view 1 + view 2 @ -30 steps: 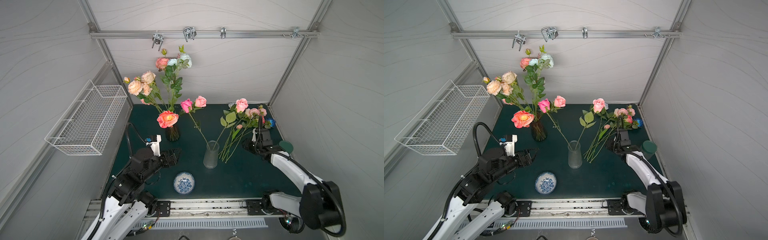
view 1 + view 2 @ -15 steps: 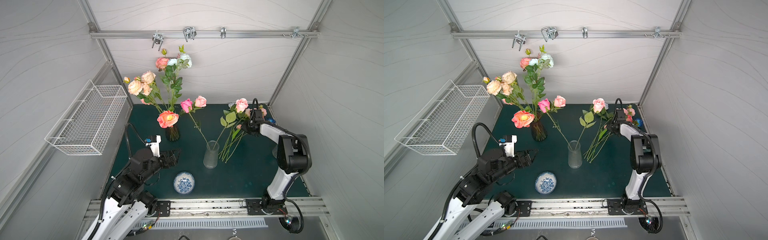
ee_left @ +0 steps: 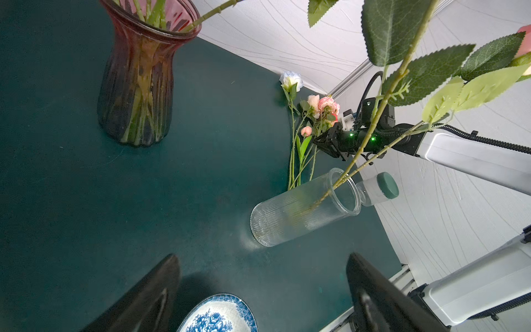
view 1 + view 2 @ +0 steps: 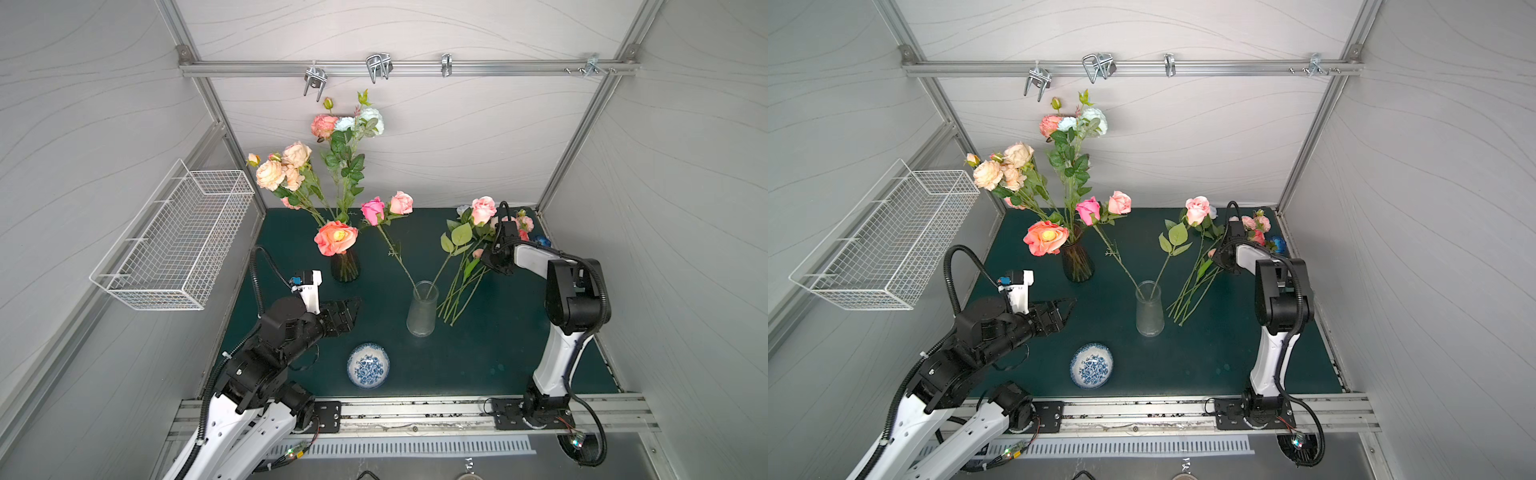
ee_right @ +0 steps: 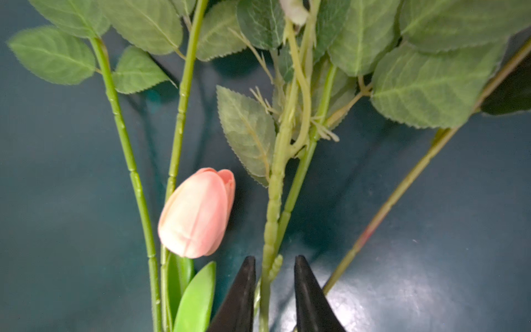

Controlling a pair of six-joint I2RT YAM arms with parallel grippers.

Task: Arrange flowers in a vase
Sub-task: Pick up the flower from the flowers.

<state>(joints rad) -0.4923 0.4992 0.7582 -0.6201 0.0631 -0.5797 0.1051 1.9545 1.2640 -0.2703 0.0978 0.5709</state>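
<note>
Flowers (image 4: 336,237) crowd dark vase (image 4: 345,266). In front of it, left fingers (image 3: 149,296) spread wide, empty, above tabletop (image 4: 478,357). Clear vase (image 4: 422,316) holds two stems. Others lie loose on tabletop at right. Right fingers (image 5: 241,299) narrowly straddle one stem; cannot tell whether gripped.

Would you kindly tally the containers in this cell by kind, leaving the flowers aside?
Glass vases: 2, the dark red vase and the clear ribbed vase
Blue-and-white bowl: 1
Green-lidded jar: 1
Wire basket: 1
Total: 5
</note>
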